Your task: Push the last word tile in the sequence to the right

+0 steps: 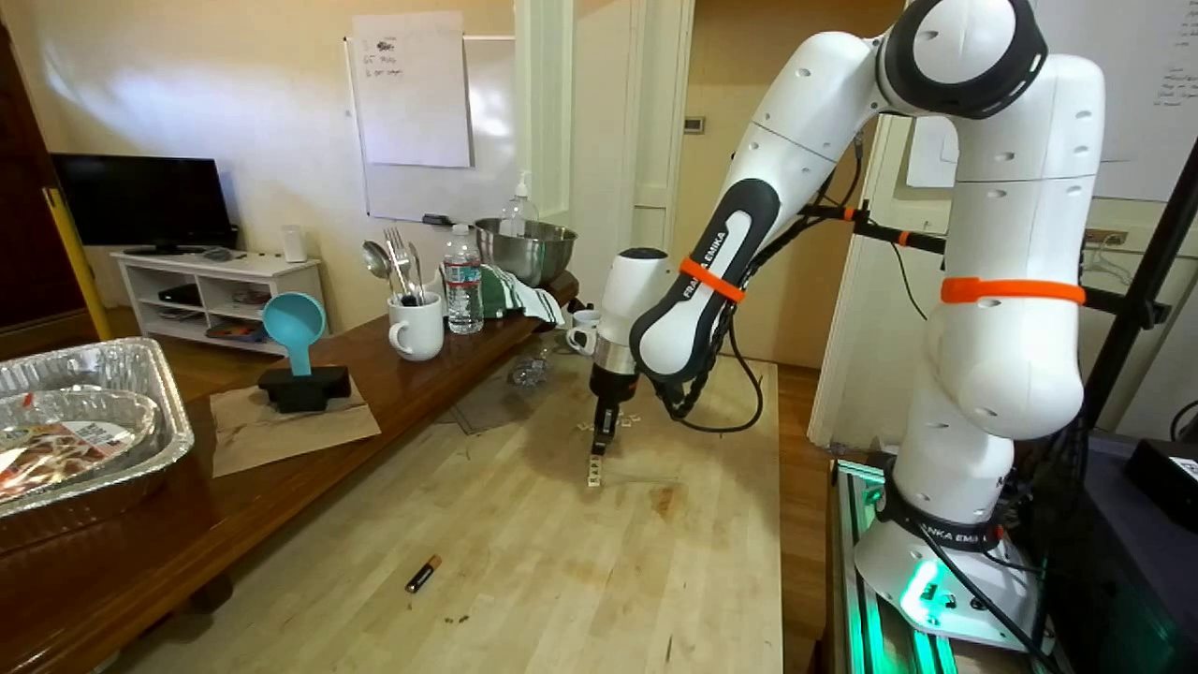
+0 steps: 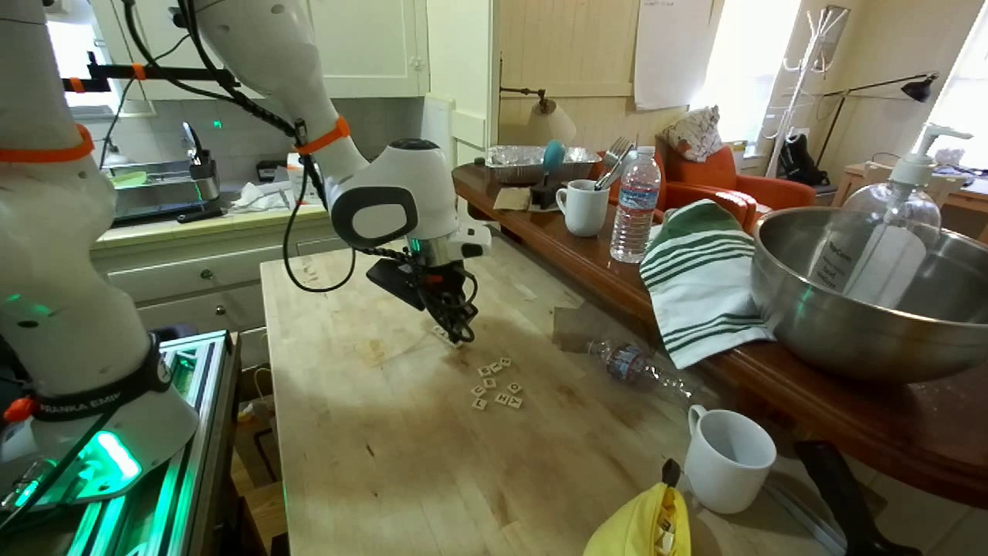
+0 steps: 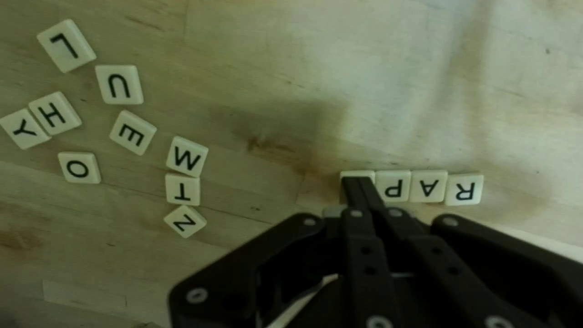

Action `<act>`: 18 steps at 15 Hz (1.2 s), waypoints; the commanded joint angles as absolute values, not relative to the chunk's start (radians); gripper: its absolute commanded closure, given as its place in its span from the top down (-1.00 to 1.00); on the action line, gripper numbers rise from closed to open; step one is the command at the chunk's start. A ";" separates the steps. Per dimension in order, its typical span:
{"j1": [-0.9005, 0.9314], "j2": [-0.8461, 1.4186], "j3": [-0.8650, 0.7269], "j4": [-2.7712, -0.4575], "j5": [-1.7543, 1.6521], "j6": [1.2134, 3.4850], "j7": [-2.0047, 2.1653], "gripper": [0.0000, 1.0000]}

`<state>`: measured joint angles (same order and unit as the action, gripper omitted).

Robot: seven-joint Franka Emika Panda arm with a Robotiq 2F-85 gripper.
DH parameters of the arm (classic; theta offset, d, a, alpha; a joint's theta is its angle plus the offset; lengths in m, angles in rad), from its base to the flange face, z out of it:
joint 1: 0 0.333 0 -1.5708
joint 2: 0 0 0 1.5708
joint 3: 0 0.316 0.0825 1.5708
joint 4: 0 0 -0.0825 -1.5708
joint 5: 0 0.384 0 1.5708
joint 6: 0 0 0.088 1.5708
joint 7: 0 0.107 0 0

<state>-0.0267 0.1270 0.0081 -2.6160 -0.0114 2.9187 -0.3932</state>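
Note:
In the wrist view, pale letter tiles lie side by side in a row. The letters R (image 3: 464, 189), A (image 3: 428, 186) and P (image 3: 393, 186) show upside down. The tile at the row's left end (image 3: 358, 173) is mostly hidden under my fingertips, so its letter cannot be read. My gripper (image 3: 356, 178) is shut, fingertips together with nothing between them. It is over or on that end tile; contact is not clear. In both exterior views the gripper (image 1: 599, 451) (image 2: 461, 338) points down at one end of the row (image 1: 593, 476) (image 2: 445, 335).
Loose letter tiles (image 3: 131, 132) lie scattered left of the row in the wrist view; they show in an exterior view (image 2: 490, 383). A battery (image 1: 423, 574), crushed bottle (image 2: 629, 363), white mug (image 2: 729, 461) and yellow pouch (image 2: 644, 521) lie farther off. A raised brown shelf (image 1: 374, 393) borders the table.

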 commanded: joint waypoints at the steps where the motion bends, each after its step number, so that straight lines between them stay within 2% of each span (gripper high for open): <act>1: -0.061 0.179 0.042 -2.602 0.012 2.979 -0.423 -1.00; 7: -0.073 0.206 0.041 -2.590 -0.045 2.994 -0.386 -1.00; 15: -0.009 0.203 -0.249 -2.530 -0.435 2.947 -0.151 -1.00; 18: -0.020 0.197 -0.264 -2.523 -0.463 2.945 -0.118 -1.00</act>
<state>-0.0371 0.1833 -0.2449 -2.5477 -0.4194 2.9708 -0.1834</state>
